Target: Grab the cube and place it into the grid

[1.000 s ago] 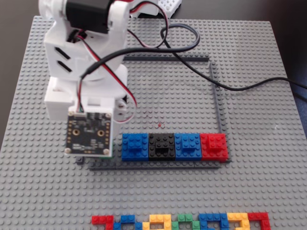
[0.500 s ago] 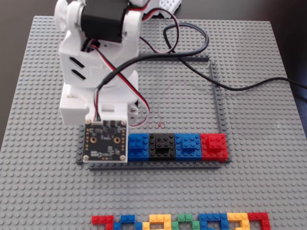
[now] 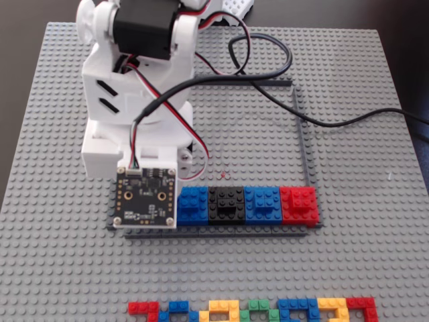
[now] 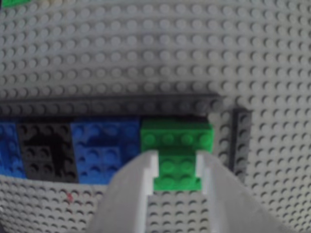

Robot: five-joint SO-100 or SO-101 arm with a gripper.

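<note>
Where the grid [image 3: 301, 127] lies, grey baseplate [image 3: 362, 255] spreads.

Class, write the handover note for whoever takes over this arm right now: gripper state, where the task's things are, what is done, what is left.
Gripper: shut on the green cube, as the wrist view shows.
Cube: low in the corner of the grid, beside the blue block that ends the row of blocks; the fixed view hides it under the arm's circuit board.
Done: cube carried into the grid, lined up with the row.
Left: whether it is pressed onto the studs cannot be told; seat it, open the fingers, lift away.
</note>
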